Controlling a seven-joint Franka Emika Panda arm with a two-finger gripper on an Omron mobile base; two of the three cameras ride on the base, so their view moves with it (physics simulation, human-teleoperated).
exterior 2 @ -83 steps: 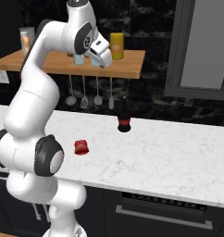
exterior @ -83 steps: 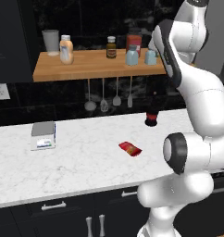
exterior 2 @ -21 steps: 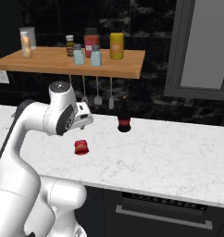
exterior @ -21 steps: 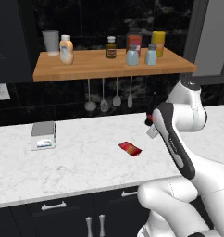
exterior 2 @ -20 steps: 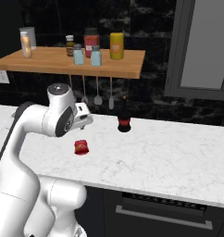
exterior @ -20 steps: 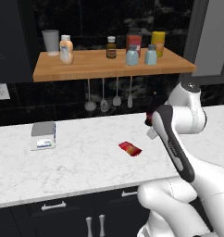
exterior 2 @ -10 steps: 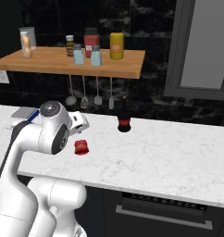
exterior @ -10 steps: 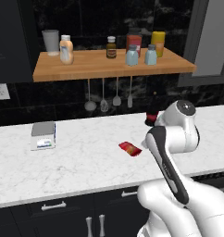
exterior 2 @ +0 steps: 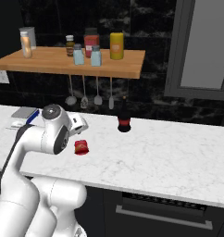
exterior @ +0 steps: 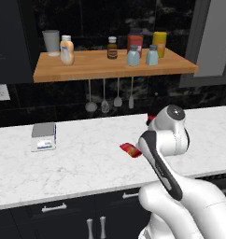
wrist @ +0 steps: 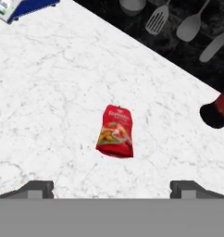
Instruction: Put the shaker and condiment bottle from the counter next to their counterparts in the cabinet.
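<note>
A packet [wrist: 115,132], small and red with a yellowish speckled label, lies flat on the white marble counter [wrist: 49,92]. It is also seen in the base views [exterior: 130,149] [exterior 2: 81,146]. My gripper [wrist: 113,190] hovers above the packet and looks down on it, open, with its fingertips [wrist: 37,189] wide apart and nothing between them. Two pale blue-grey shakers [exterior: 133,56] [exterior: 152,55] stand side by side on the wooden cabinet shelf [exterior: 87,74], also seen from the right [exterior 2: 78,54] [exterior 2: 96,56].
A dark bottle with a red label [exterior 2: 124,121] stands on the counter behind the packet. A small scale [exterior: 43,137] sits at the left. Utensils [exterior: 110,98] hang under the shelf. The shelf also holds a cup [exterior: 51,42], a brown bottle [exterior: 112,48], a red jar [exterior: 135,42] and a yellow bottle [exterior: 159,43].
The arm has come down from the shelf and folded low over the counter, bringing the open hand above the red packet. The packet and shelf items have not moved.
</note>
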